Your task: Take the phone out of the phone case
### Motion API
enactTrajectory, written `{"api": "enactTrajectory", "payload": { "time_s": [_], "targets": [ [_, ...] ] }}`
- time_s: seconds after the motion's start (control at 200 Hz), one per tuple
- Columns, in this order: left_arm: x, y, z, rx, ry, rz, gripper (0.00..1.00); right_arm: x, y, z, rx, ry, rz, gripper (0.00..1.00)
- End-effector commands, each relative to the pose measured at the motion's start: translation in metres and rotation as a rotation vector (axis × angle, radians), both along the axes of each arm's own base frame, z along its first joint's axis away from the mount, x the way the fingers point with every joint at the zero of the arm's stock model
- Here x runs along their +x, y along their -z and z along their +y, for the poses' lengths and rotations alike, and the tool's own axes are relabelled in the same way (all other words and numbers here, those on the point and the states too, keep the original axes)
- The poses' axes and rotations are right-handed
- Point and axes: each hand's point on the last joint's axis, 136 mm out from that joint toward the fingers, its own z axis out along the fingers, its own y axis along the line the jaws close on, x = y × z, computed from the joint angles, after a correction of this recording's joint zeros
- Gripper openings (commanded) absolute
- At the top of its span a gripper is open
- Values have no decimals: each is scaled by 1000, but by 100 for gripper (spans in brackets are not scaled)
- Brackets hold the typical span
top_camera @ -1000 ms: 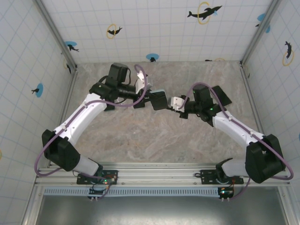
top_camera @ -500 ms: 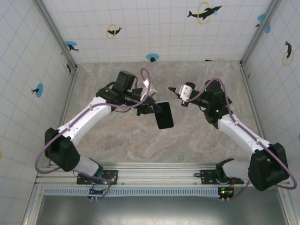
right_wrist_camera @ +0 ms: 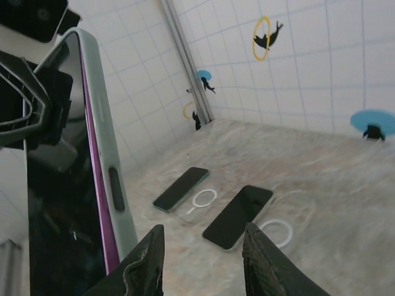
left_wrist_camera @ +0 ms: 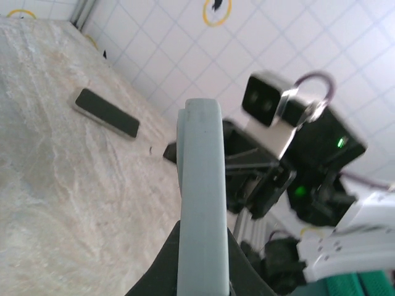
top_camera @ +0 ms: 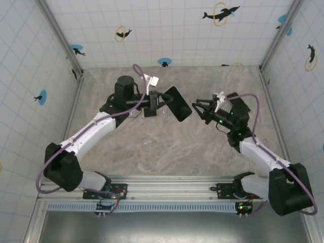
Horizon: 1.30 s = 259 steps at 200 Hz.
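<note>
The left arm (top_camera: 91, 129) and right arm (top_camera: 258, 152) met nose to nose over the middle of the table (top_camera: 167, 152), toward its far edge. The phone (top_camera: 178, 104), not yet out of its grey phone case (right_wrist_camera: 126, 203), hung in the air between them, clear of the tabletop. The left gripper (top_camera: 158, 101) was clamped shut on it.

Its long axis ran on a diagonal, from far-left to near-right. Its free end lay just beside the right gripper (top_camera: 200, 110), which faced it with fingers partly open and nothing in them. I judged the right gripper the one placed to take that free end.

Half a second before, the phone had hung lower, nearer the near edge, and the right gripper had stood farther toward the far edge. Both had since swung into line. A spare phone (right_wrist_camera: 180, 188) lay flat on the table beyond.
</note>
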Motion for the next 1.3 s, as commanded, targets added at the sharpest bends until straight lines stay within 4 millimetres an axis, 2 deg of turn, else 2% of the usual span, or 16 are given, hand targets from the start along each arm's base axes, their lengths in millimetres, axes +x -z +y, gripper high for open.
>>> {"api": "enactTrajectory", "payload": {
  "time_s": [0.0, 0.205, 0.355, 0.576, 0.716, 1.031, 1.151, 1.291],
  "targets": [
    [10, -38, 0, -163, -54, 76, 0, -7, -31, -6, 240, 14, 89, 37],
    [14, -37, 1, -188, -84, 126, 0, -18, -37, -7, 349, -14, 120, 37],
    [14, -42, -1, -228, -68, 143, 0, -20, -39, -5, 357, -30, 115, 37],
    [18, -36, -2, -223, -80, 168, 0, -22, -45, -5, 409, -49, 126, 37],
    [18, -31, -1, -216, -86, 181, 0, -21, -47, -13, 453, -23, 130, 37],
    [18, -30, -1, -229, -86, 190, 0, -24, -54, -13, 480, -48, 127, 37],
    [17, -37, -1, -258, -76, 187, 0, -23, -46, -10, 459, -53, 153, 36],
    [14, -37, -1, -260, -66, 194, 0, -21, -40, -12, 453, -30, 161, 35]
  ]
}}
